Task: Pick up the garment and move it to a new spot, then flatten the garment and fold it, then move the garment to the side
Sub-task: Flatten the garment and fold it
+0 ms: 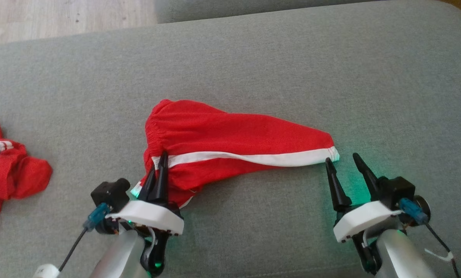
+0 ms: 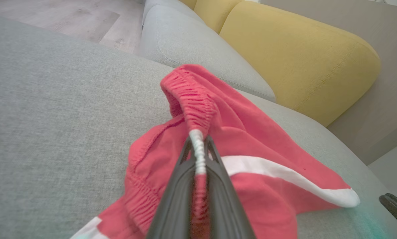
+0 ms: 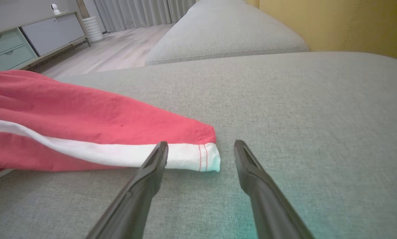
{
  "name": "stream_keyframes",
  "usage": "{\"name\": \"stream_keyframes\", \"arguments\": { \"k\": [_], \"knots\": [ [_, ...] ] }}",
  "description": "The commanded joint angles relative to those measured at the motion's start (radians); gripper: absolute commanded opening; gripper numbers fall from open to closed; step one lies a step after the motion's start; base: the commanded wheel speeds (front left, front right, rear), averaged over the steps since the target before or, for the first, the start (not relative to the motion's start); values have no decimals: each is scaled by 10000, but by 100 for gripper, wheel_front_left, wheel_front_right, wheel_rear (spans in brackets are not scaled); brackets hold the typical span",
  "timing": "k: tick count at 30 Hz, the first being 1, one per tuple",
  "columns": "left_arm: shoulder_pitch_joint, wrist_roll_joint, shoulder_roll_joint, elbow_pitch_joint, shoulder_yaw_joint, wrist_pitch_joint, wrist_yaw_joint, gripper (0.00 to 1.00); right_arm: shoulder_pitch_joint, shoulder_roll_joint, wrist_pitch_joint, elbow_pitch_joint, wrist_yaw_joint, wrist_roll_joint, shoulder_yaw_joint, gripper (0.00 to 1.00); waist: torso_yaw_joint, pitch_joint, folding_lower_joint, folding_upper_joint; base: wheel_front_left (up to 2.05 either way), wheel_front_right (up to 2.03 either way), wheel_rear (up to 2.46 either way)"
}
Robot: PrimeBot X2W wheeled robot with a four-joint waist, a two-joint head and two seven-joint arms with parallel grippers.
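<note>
Red garment (image 1: 234, 135) in left pincer (image 1: 158, 162)

no readable text — none (not even labels).

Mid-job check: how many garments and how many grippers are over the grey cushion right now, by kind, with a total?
Garments: 2, the striped red shorts and a crumpled red garment at the left edge.
Grippers: 2, left gripper shut on the shorts, right gripper open.
Total: 4.
</note>
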Motion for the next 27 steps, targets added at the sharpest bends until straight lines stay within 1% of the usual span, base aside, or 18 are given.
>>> {"name": "stream_keyframes", "arguments": {
  "k": [1,6,10,12,13,17,18,19,20,22,24,25,27],
  "knots": [
    [-253,122,130,-318,351,-53,17,0,-392,12,-67,-90,-9,52,223,100,68,5,-1,0,0,0,0],
    [-131,477,110,-676,518,-53,16,0,-624,12,-67,701,-9,266,89,100,286,63,-1,0,0,0,0],
    [2,611,87,-765,420,-53,16,0,-998,12,-67,1220,-9,481,28,100,406,132,-1,0,0,0,0],
    [44,627,68,-783,307,-53,16,0,-1236,12,-67,1583,-9,602,102,100,487,185,-1,0,0,0,0],
    [61,639,50,-789,220,-53,16,0,-1440,12,-67,2046,-9,484,196,100,564,225,-1,0,0,0,0],
    [23,679,20,-775,40,-53,16,0,-1703,12,-67,2894,-9,486,554,100,694,311,-1,0,0,0,0],
    [5,692,14,-776,9,-53,16,0,-1737,12,-67,3167,-9,465,654,77,724,335,-1,0,0,0,0],
    [-3,692,8,-778,3,-53,16,0,-1764,12,-60,3456,-9,473,780,5,741,340,-1,0,0,0,0],
    [-8,696,2,-782,1,-53,16,0,-1789,12,-38,3722,-9,560,917,0,752,346,-1,0,0,0,0],
    [-1,691,-10,-790,5,-53,16,0,-1887,12,-35,4125,-9,799,1007,0,775,322,-1,0,0,0,0],
    [-8,725,-19,-857,71,-53,16,0,-2025,12,-49,4255,-9,926,987,0,792,265,-1,0,0,0,0],
    [-17,754,-22,-916,98,-53,16,0,-2089,12,-55,4199,-9,1010,964,0,787,202,-1,0,0,0,0],
    [-90,826,-19,-1119,118,-53,16,0,-2182,12,-60,3640,-9,1281,869,0,778,61,-1,0,0,0,0]
  ]
}}
